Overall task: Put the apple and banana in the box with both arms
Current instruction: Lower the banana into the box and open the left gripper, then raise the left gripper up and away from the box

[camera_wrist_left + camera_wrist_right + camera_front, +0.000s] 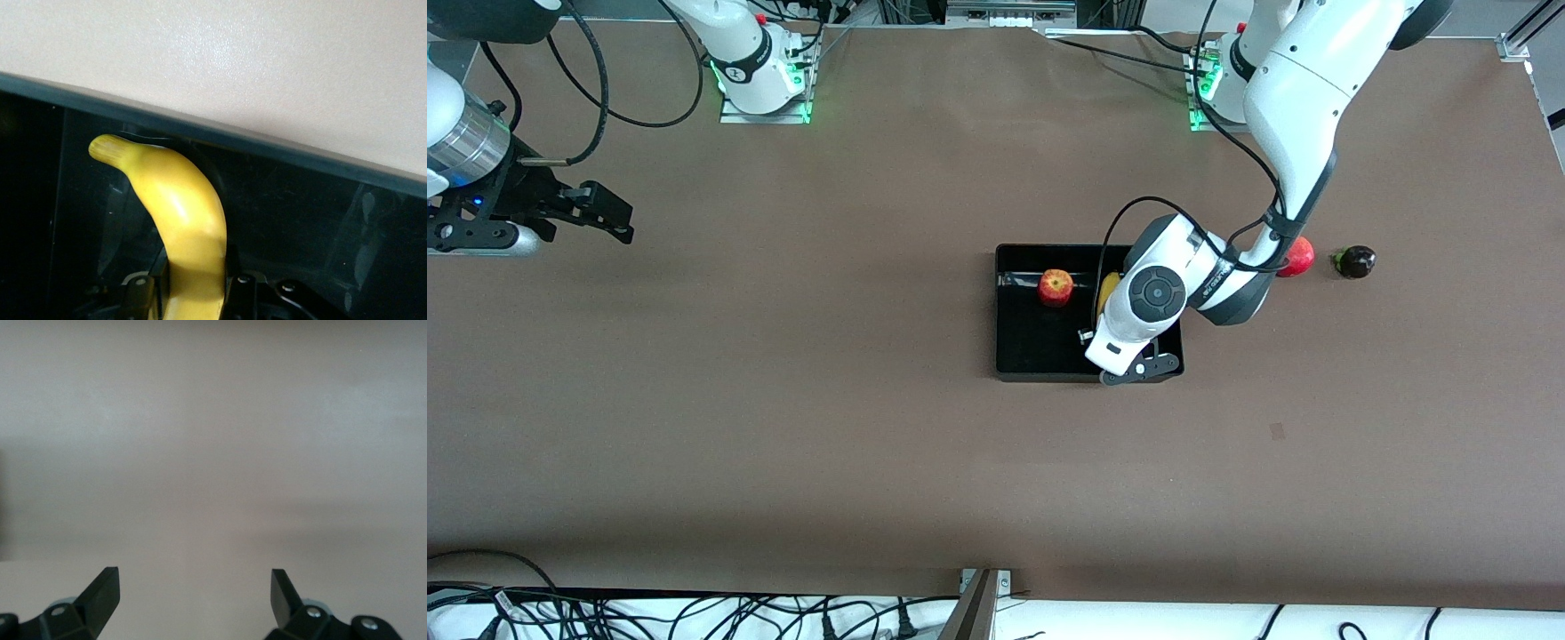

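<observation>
Banana: held low inside the box, its long axis running out from the jaws toward the box wall.
Left gripper: jaws pinched on the banana's middle, over the box.
Apple: lying in the box, beside the banana.
Right gripper: jaws spread and empty; kept waiting over bare table at its own arm's end.
Next move: judged a release of the banana.

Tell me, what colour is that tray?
The box is glossy black, clearest in the front view.
</observation>
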You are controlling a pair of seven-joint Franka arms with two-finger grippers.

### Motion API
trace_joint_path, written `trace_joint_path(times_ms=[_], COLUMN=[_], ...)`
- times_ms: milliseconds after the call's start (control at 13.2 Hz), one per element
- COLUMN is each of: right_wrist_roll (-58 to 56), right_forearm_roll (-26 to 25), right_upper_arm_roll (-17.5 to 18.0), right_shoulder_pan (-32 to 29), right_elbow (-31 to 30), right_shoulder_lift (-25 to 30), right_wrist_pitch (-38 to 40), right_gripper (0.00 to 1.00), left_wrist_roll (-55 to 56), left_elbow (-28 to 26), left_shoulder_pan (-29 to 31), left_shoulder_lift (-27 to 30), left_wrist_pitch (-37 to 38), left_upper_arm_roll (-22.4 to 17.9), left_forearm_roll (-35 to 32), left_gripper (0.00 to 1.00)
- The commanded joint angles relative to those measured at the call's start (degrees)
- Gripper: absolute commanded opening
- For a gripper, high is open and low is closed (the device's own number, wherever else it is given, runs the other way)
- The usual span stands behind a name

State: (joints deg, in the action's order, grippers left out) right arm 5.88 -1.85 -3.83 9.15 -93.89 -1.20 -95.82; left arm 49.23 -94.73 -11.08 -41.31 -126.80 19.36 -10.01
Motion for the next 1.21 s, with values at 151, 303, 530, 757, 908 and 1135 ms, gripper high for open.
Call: trace_joint_path(times_ms=[151, 303, 530, 757, 908, 1135], right_wrist_roll=[0.01, 0.01, 0.01, 0.01, 0.01, 0.01], right_forearm_roll=[-0.44, -0.44, -0.44, -0.44, -0.44, -0.44], right_upper_arm_roll=[0.14, 0.14, 0.14, 0.14, 0.14, 0.14], right_shoulder_pan=[-0.01, -0.01, -0.01, -0.01, -0.01, -0.01], right_elbow=[0.81, 0.81, 0.81, 0.81, 0.81, 0.81], right_shoulder_lift=[-0.30, -0.30, -0.30, -0.30, -0.30, -0.30], right_wrist_pitch=[0.11, 0.11, 0.11, 0.11, 0.11, 0.11], right_gripper=[1.00, 1.00, 1.00, 1.00, 1.00, 1.00], left_wrist_roll=[0.25, 1.56, 2.01, 1.22, -2.36, -9.12], left_elbow=[-0.37, -0.28, 0.16, 0.42, 0.42, 0.51], left_shoulder_pan=[0.53, 0.53, 3.42, 7.29, 11.15, 15.63], left_shoulder_lift=[-0.18, 0.52, 7.53, 18.51, 25.02, 33.63], left_wrist_pitch=[-0.91, 0.57, 13.37, 22.80, 26.14, 32.12], left_upper_arm_roll=[0.50, 0.50, 2.17, 2.18, 2.09, 0.95], left_forearm_roll=[-1.16, -1.16, -1.07, 3.65, 6.74, 8.07], left_gripper=[0.98, 1.00, 1.00, 1.00, 1.00, 1.00])
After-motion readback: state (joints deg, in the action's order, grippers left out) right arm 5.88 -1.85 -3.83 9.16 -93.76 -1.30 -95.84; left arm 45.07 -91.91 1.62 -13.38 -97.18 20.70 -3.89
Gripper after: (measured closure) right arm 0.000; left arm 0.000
